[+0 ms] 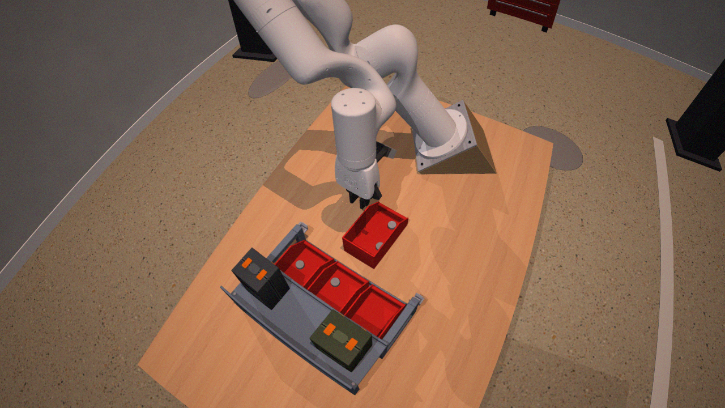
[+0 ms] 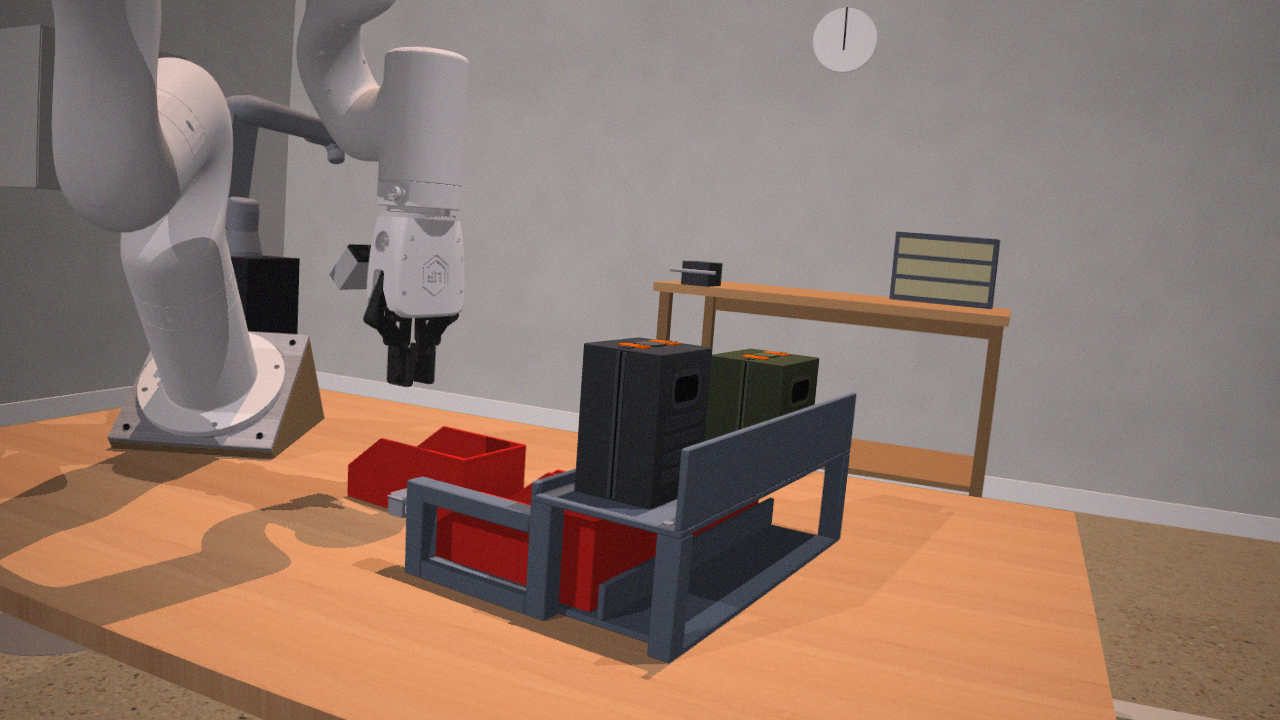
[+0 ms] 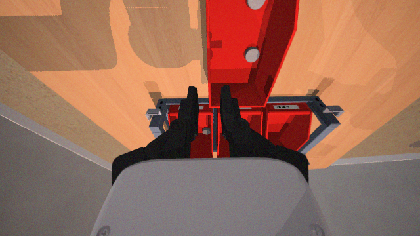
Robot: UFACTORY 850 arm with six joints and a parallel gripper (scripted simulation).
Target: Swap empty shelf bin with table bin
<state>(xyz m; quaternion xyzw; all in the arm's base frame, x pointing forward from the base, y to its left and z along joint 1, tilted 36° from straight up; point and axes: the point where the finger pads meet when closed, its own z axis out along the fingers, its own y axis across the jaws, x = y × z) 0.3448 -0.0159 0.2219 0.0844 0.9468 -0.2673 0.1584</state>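
Note:
A red open bin (image 1: 374, 228) (image 2: 393, 474) (image 3: 230, 36) stands level on the table between the robot base and the shelf (image 1: 304, 310) (image 2: 760, 465), with two round grey parts (image 1: 391, 224) (image 3: 252, 54) in it. The shelf's row holds three red bins, open fronts toward the robot. The right-hand one (image 1: 377, 310) (image 3: 286, 120) shows no part. The left (image 1: 315, 261) and middle (image 1: 349, 286) ones each hold one. My gripper (image 1: 359, 203) (image 2: 412, 377) (image 3: 209, 97) points down above the table bin's side wall, clear of it, its fingers partly open with nothing between them.
On the shelf's upper board, behind the bins, stand a dark grey case (image 1: 258, 279) (image 2: 617, 420) at the left and an olive green case (image 1: 340, 340) (image 2: 760, 394) at the right. Small grey brackets (image 1: 418, 298) (image 3: 334, 110) stick out at the shelf's front corners.

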